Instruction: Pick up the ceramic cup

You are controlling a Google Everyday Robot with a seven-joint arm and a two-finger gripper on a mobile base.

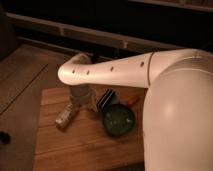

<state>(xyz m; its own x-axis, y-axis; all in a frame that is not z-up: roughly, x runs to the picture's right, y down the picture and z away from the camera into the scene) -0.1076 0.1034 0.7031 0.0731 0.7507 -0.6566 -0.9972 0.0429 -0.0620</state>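
While your white arm (115, 67) reached across the wooden table (85, 150), the claw (104, 98) hung low over the boards; whether it was apart or together could not be told; a clear bottle lay just beside the claw; the green bowl (119, 121) sat near its other side.

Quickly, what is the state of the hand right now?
Hand: lowered below the far end of the arm, near the plastic bottle; open, closed or holding cannot be told.
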